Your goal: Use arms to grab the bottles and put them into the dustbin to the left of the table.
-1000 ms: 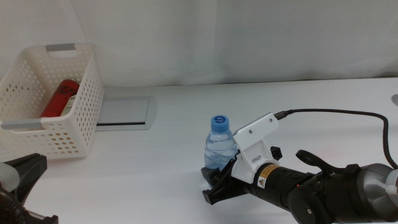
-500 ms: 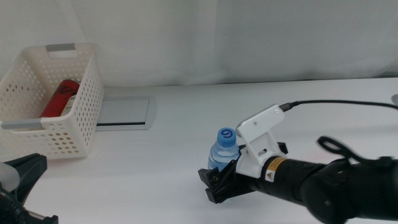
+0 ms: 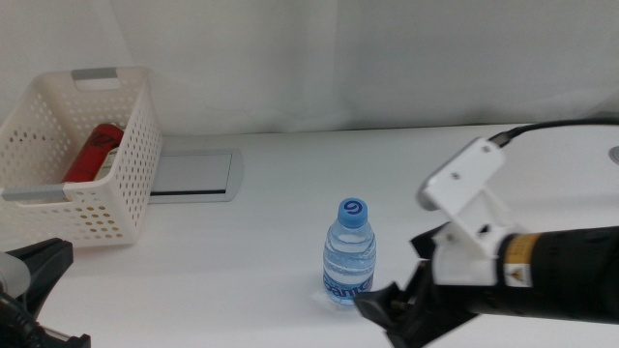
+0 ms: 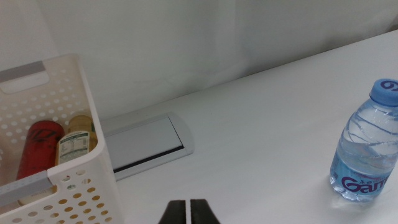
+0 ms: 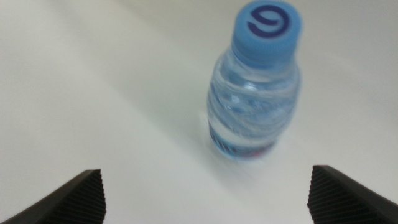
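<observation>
Blue-capped and clear, the small water bottle (image 3: pixel 348 253) stood upright on the white table (image 3: pixel 271 222), near the front edge in the middle view and well apart from the dustbin (image 3: pixel 124 164). No jaw touched it. The right gripper (image 3: pixel 385 311) sat just beside the bottle on the side away from the basket and raised over the front of the table, with a white bracket (image 3: pixel 464 179) and a black cable (image 3: pixel 556 126) above the arm. In the right wrist view its two dark jaws stood wide apart at the lower corners, and the bottle (image 5: pixel 256 87) stood beyond them, between their lines but clear of both, a little blurred.

The left gripper (image 4: pixel 188 213) waited well above the table's front left corner, its jaws pressed together with only a thin line between them. From its wrist view the bottle (image 4: pixel 368 152) showed off to one side, with a dark printed label near its base.

The dustbin, a white perforated basket with grey handle bars, stood at the left of the table. Inside it lay a slim red can (image 4: pixel 37 152) and, beside it, a bottle of yellow liquid (image 4: pixel 76 142) with a printed label. A grey inset panel (image 3: pixel 193 174) lay flat in the tabletop just beside the basket, between it and the water bottle.
</observation>
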Tool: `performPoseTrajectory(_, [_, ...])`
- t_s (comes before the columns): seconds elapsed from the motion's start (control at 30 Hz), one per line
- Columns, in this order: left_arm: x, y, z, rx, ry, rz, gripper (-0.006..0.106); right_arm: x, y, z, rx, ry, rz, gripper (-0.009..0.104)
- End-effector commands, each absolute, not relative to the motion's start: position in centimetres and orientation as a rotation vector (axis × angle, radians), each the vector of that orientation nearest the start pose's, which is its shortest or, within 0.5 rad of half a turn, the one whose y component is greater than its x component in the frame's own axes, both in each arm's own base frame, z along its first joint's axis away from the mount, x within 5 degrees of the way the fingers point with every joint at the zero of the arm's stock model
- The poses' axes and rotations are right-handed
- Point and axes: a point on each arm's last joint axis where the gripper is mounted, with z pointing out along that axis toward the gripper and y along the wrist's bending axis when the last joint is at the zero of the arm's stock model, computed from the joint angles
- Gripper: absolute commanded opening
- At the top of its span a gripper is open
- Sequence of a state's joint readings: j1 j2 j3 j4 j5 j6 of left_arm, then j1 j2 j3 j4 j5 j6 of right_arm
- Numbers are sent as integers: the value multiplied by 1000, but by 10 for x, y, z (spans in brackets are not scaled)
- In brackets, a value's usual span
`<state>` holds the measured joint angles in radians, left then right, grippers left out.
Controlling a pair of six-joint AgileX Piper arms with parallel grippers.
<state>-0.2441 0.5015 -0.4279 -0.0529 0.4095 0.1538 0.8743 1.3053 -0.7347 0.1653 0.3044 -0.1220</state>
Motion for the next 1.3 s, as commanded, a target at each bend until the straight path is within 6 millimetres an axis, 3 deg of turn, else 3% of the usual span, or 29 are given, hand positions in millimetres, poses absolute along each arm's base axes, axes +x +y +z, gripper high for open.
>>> performPoseTrajectory(0.0, [102, -28, 282, 352, 1933, -125, 4, 156, 187, 259, -1040, 2183, 429, 88])
performPoseTrajectory(0.1, [102, -28, 282, 352, 1933, -125, 4, 159, 161, 270, -968, 2220, 299, 88])
performPoseTrajectory(0.27, [102, -28, 282, 352, 1933, -125, 4, 173, 105, 287, -679, 2288, 69, 87])
performPoseTrajectory(0.4, [102, -28, 282, 352, 1933, -125, 4, 167, 64, 304, -472, 2296, -24, 87])
performPoseTrajectory(0.53, [102, -28, 282, 352, 1933, -125, 4, 145, 33, 324, -279, 2229, -46, 85])
performPoseTrajectory(0.77, [102, -28, 283, 351, 1931, -125, 4, 75, 1, 352, -45, 1983, 27, 73])
performPoseTrajectory(0.87, [102, -28, 283, 351, 1928, -125, 4, 51, -3, 343, -33, 1876, 98, 73])
performPoseTrajectory(1.0, [102, -28, 284, 348, 1920, -127, 4, 46, -4, 302, 0, 1830, 136, 68])
performPoseTrajectory(1.07, [103, -28, 284, 347, 1916, -127, 4, 52, 1, 280, -24, 1805, 155, 54])
performPoseTrajectory(1.13, [103, -28, 284, 346, 1912, -127, 4, 60, 6, 260, -56, 1778, 187, 32])
performPoseTrajectory(1.17, [103, -28, 284, 345, 1910, -127, 4, 64, 10, 244, -53, 1764, 239, 0])
performPoseTrajectory(1.27, [103, -28, 284, 344, 1910, -129, 4, 67, 14, 223, -50, 1746, 286, -3])
